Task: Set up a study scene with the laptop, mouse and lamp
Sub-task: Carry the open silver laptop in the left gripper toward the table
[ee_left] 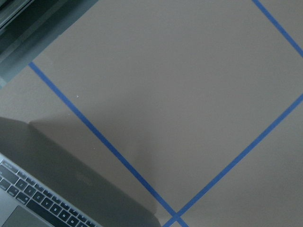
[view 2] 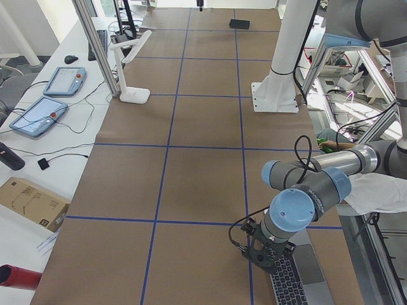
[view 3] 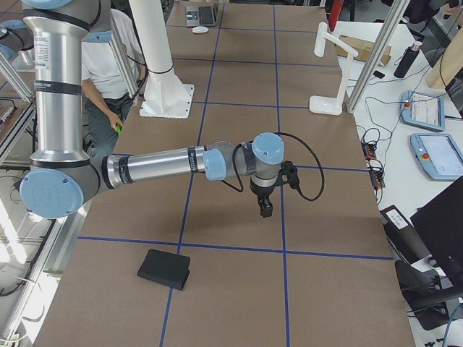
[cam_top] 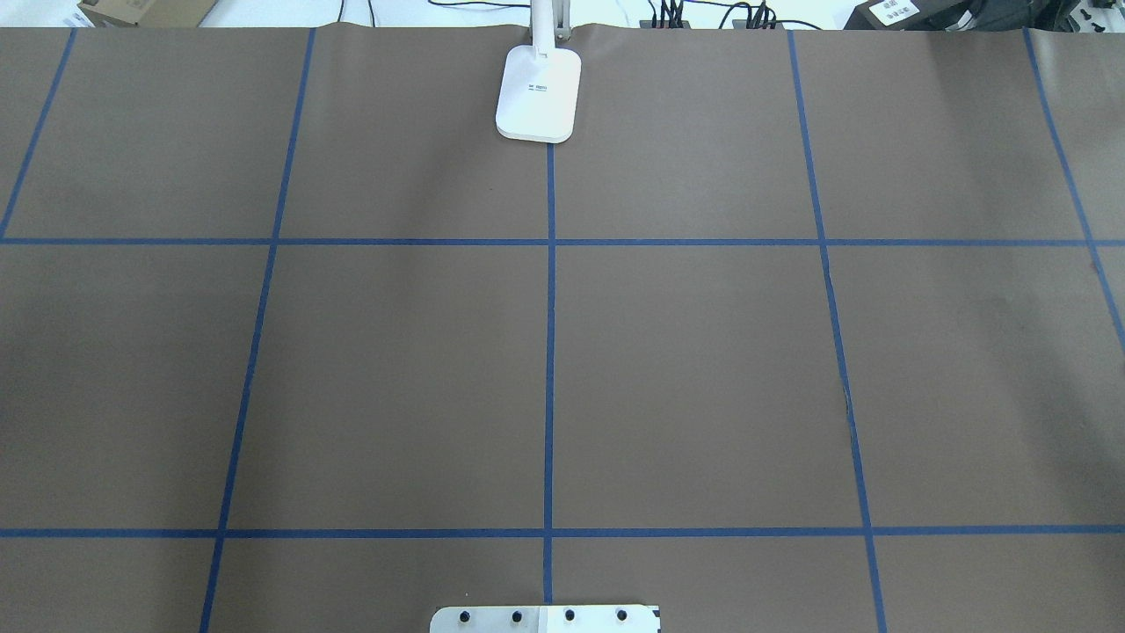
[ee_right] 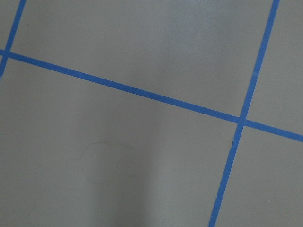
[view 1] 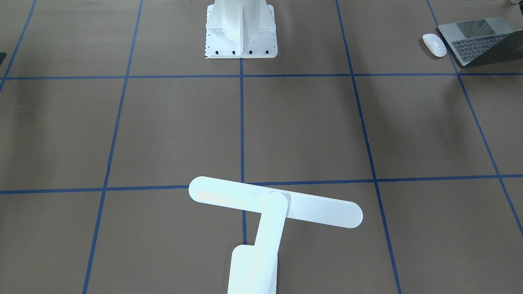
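Laid out on a brown table point(cam_top: 395, 369) gridded in blue tape, with both arms poised above it.

Shows a slim dark-grey metal laptop with black keys point(view 1: 478, 38) open at the end on the robot's left, close to the robot's edge, and a small glossy white oval mouse point(view 1: 434, 45) just beside it on the side toward the white bolted pedestal point(view 1: 241, 28), not touching. Puts an all-white desk lamp with a long flat bar head point(view 1: 273, 204) well apart from both, upright at the far edge on the centre tape line. Has the left gripper point(view 2: 266, 253) high above the laptop's keyboard edge, not touching, and the right gripper point(view 3: 265, 208) pointing down above bare table, near a flat black square mat point(view 3: 164, 269). Has both sets of fingers spread open. Catches a person in a white shirt point(view 3: 101, 65) beside the pedestal.
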You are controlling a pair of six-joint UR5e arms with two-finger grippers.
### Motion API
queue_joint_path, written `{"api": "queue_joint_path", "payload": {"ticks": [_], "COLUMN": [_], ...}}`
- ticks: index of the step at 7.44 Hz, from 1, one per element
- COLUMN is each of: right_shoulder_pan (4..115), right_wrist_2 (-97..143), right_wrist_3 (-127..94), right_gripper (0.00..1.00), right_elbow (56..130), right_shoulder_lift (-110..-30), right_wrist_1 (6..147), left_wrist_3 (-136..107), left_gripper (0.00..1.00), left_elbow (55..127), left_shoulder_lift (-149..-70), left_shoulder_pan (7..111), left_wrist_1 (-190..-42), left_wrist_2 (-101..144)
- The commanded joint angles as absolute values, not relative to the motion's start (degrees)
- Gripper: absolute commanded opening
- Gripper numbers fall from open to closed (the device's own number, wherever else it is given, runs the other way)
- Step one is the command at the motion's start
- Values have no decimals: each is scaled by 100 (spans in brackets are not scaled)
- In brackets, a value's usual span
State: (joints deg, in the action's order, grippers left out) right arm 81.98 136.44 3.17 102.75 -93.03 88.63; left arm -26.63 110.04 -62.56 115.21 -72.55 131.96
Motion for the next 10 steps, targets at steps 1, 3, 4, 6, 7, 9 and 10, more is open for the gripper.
{"api": "queue_joint_path", "payload": {"ticks": [1, 3, 4, 6, 7, 9, 10], "right_shoulder_pan": [8174, 8183, 8174, 8183, 8183, 8174, 8174], "right_wrist_2": [13658, 13719, 13720, 13746, 13755, 13816, 13816], "right_wrist_3": [281, 316, 316, 299, 299, 290, 290], "right_gripper": [99, 99, 99, 99, 99, 99, 99], "right_elbow": [10248, 10257, 10257, 10257, 10274, 10274, 10266], "right_shoulder_lift": [-9457, -9466, -9466, -9483, -9483, -9492, -9492], "right_wrist_1": [8447, 8420, 8420, 8429, 8429, 8429, 8429], "left_wrist_3": [-2961, -3452, -3611, -4006, -4260, -4307, -4315], "left_gripper": [99, 99, 99, 99, 99, 98, 97], "left_elbow": [10575, 10205, 10152, 9924, 9923, 9967, 10028], "left_shoulder_lift": [-6249, -6504, -6547, -6530, -6522, -6338, -6250], "left_shoulder_pan": [11558, 11549, 11549, 11549, 11549, 11558, 11566], "left_wrist_1": [-7312, -7636, -7672, -7953, -7963, -7954, -7972], "left_wrist_2": [13166, 13166, 13175, 13210, 13219, 13236, 13315]}}
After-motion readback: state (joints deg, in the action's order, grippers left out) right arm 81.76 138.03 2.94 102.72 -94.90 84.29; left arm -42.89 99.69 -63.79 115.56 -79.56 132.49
